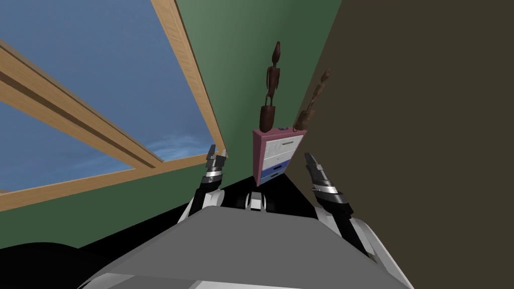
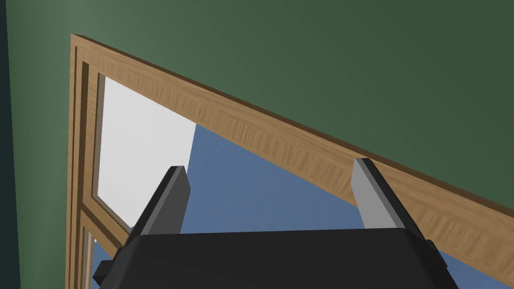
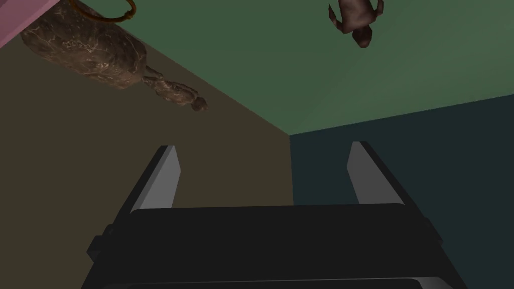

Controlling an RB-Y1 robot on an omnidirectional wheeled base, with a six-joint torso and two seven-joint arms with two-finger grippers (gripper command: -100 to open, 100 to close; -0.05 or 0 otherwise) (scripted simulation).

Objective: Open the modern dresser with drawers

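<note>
Green wall (image 1: 236, 60) on the left, dull brown wall (image 1: 426, 125) on the right, and the two meet in a corner straight ahead. A big window (image 1: 193, 90) with a pale wooden frame takes up much of the green side, blue behind the glass. Along the foot of the walls runs a black area (image 1: 283, 193) where a floor would be.

And there is the dresser (image 1: 261, 155), tucked into that corner against the brown wall. It has a pink top and side, and its drawer fronts (image 1: 281, 150) are white above and blue below, each with a thin handle (they look flush with the frame, as far as I can make out). In the head view it sits between the two arms, apart from both.

On its top stand two dark brown carved figures. The taller figurine (image 1: 271, 90) is upright on a rounded base, and a second figurine (image 1: 312, 105) stands just beside it, nearer the brown wall.

Now the arms. The left tool (image 1: 219, 149) is raised beside the window's lower corner, released, its fingers (image 2: 173, 195) spread wide with nothing between them. The right tool (image 1: 308, 156) hangs close to the dresser's right side without touching it. It is released too, its fingers (image 3: 163, 175) well apart and gripping nothing.
</note>
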